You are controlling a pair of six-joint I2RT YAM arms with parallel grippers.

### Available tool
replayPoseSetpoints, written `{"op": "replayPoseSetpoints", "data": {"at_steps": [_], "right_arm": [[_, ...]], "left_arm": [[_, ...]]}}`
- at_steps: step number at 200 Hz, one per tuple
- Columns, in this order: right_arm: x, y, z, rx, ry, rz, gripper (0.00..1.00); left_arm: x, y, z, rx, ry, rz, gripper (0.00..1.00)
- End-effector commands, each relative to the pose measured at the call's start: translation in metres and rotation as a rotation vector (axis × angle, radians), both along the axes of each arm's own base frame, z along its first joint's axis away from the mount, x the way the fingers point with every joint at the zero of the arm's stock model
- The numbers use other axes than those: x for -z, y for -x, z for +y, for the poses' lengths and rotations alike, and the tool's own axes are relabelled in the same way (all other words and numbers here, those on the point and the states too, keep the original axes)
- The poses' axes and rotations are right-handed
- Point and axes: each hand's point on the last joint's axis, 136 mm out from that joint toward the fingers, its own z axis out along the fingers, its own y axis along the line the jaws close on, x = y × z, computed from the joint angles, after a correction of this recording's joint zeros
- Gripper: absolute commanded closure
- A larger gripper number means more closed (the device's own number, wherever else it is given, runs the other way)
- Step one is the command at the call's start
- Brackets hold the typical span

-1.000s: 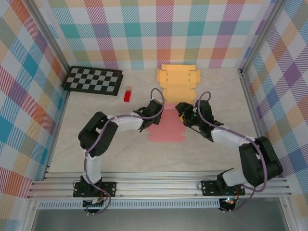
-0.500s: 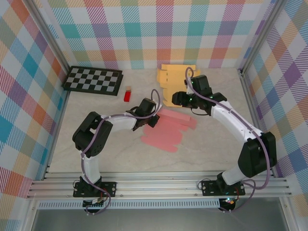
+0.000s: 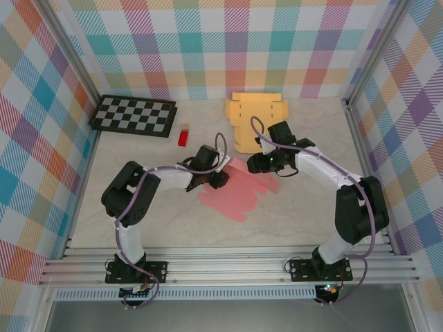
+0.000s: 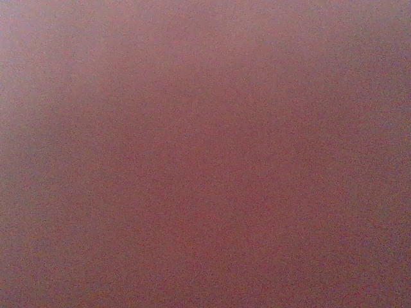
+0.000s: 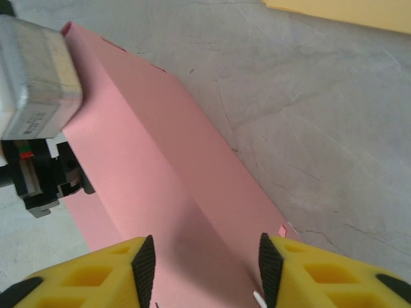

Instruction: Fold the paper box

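On table [image 3: 311, 221], centre: pink paper box [image 3: 235, 197] lies mostly flat.
Left gripper [image 3: 215, 178]: at its left edge, grip unclear, likely steadying it.
Right gripper [image 5: 205, 256]: jaws spread astride a flap, apparently lined up for creasing.

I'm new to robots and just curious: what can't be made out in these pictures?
Left wrist view: a reddish blur, too close; whether the left gripper grips the pink sheet is unclear.
Right wrist view: the sheet's near end is cut off at the bottom edge, behind the right gripper.
Top view: the small red object is too small to identify.
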Motion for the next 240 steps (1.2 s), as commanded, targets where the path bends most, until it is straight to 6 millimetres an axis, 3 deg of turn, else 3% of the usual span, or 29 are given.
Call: {"op": "replayPoseSetpoints", "data": {"at_steps": [1, 66, 155, 171, 240], "right_arm": [[0.010, 0.003, 0.004, -0.027, -0.006, 0.026, 0.54], [0.019, 0.007, 0.002, -0.064, 0.031, 0.051, 0.55], [0.011, 0.002, 0.010, -0.187, -0.101, 0.093, 0.54], [0.014, -0.003, 0.007, -0.192, -0.092, 0.101, 0.50], [0.025, -0.008, 0.002, -0.273, -0.086, 0.118, 0.52]], "left_arm": [[-0.020, -0.009, 0.004, -0.066, 0.062, -0.053, 0.56], [-0.050, -0.019, -0.002, -0.051, 0.162, -0.110, 0.58], [-0.047, -0.021, -0.006, 0.093, 0.258, -0.064, 0.50], [-0.045, -0.024, -0.005, 0.111, 0.247, -0.079, 0.49], [-0.047, -0.048, 0.009, 0.117, 0.273, -0.102, 0.47]]}}
